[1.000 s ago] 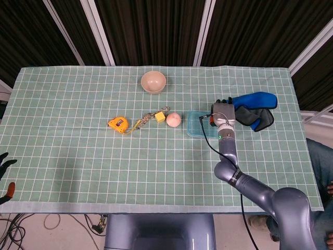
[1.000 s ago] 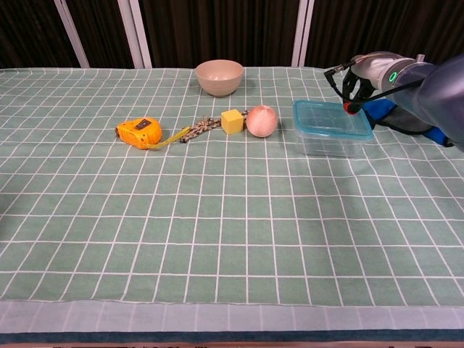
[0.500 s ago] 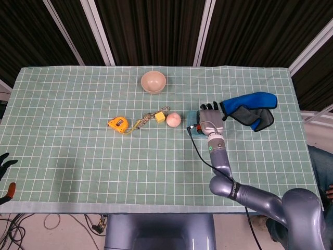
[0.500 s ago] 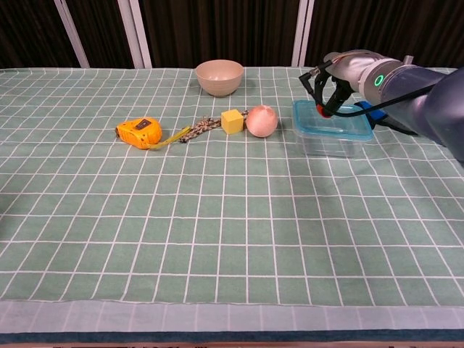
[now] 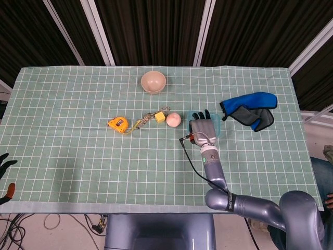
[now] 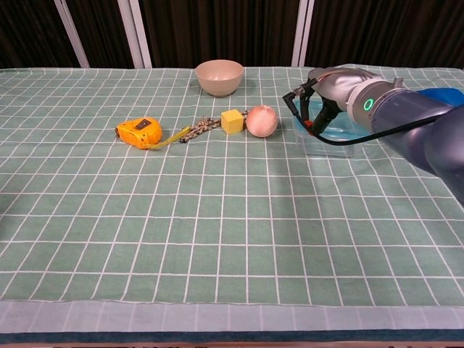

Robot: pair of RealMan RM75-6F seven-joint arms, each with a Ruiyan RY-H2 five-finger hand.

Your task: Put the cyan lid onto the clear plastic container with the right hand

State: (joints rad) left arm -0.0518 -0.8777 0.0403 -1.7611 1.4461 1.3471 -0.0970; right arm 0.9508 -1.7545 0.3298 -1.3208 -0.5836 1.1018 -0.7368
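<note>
Cyan lid (image 6: 341,132) sits on the clear plastic container (image 6: 328,145), right of centre on the far half of the table (image 5: 78,156); most of both is hidden behind your right hand (image 5: 202,128) and its wrist. In the head view the hand lies flat over the lid, palm down, its dark fingertips (image 5: 200,114) pointing toward the far edge. Whether the fingers press the lid or only hover above it cannot be told from either view, nor whether they grip it.

Just left of the container rests a pink ball (image 6: 262,120), then a yellow cube (image 6: 232,121) touching a short length of braided rope (image 6: 203,127), and further left a yellow tape measure (image 6: 141,133) with its tape partly drawn out. A beige bowl (image 6: 219,77) stands upright near the far edge, well apart from the row. To the right of the container lies a blue and grey oven mitt (image 5: 250,110).

Your left hand (image 5: 5,161) shows only at the near left corner of the head view, off the table; its fingers are too small to read.
</note>
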